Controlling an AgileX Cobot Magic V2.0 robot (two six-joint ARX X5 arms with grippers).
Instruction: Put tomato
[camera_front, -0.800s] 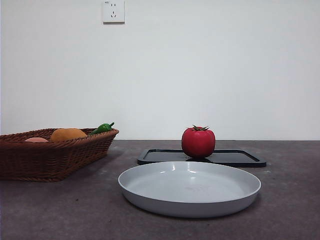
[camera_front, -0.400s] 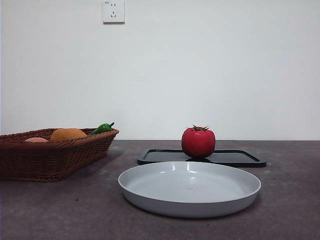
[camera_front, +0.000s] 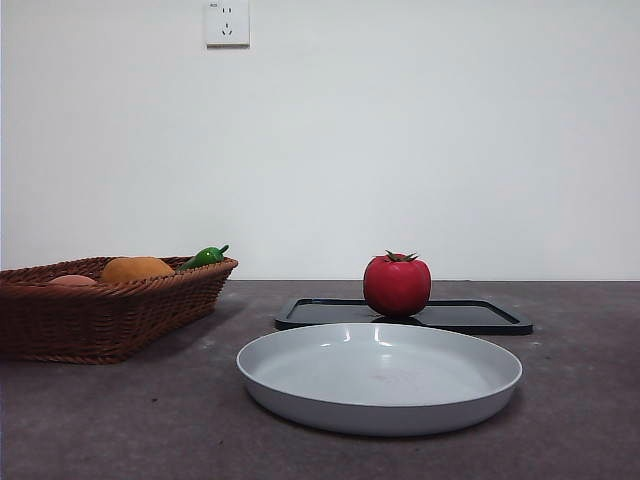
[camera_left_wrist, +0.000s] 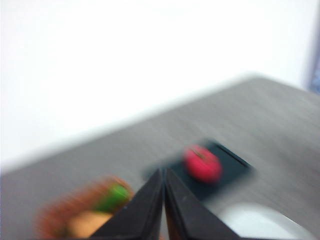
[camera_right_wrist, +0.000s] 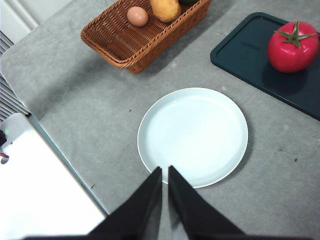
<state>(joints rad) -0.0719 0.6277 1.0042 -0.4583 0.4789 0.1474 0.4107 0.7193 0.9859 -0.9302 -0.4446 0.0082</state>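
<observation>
- Your tomato (camera_front: 397, 286) sits upright on the black tray (camera_front: 470, 317), near the middle of the tray's width in the front view, stem leaves on top. Nothing touches it.
- Set against the front pictures from a second and half a second ago, you will find no difference: tomato, tray, plate and basket lie exactly as they did, and no arm has entered that view.
- Just in front of the tray lies the empty pale grey plate (camera_front: 380, 376), close to the tray's near edge but apart from the tomato.
- Off to the left, well apart from the plate, stands the wicker basket (camera_front: 105, 315). You can see in it an orange round fruit (camera_front: 136, 268), a small green pepper (camera_front: 205, 256) and a pale pinkish egg-shaped piece (camera_right_wrist: 137, 16).
- Your right gripper (camera_right_wrist: 165, 170) hangs high over the table with its jaws pressed together and nothing between them; its tips point at the near rim of the plate, and the tomato (camera_right_wrist: 293, 46) is well away from it.
- Your left gripper (camera_left_wrist: 164, 172) is likewise closed and empty, held above the table. Its wrist picture is blurred, yet you can make out the tomato (camera_left_wrist: 203, 163) on the tray (camera_left_wrist: 231, 170) and the basket (camera_left_wrist: 80, 215) beyond the jaw tips.
- A white wall socket (camera_front: 227, 22) is on the wall behind.
</observation>
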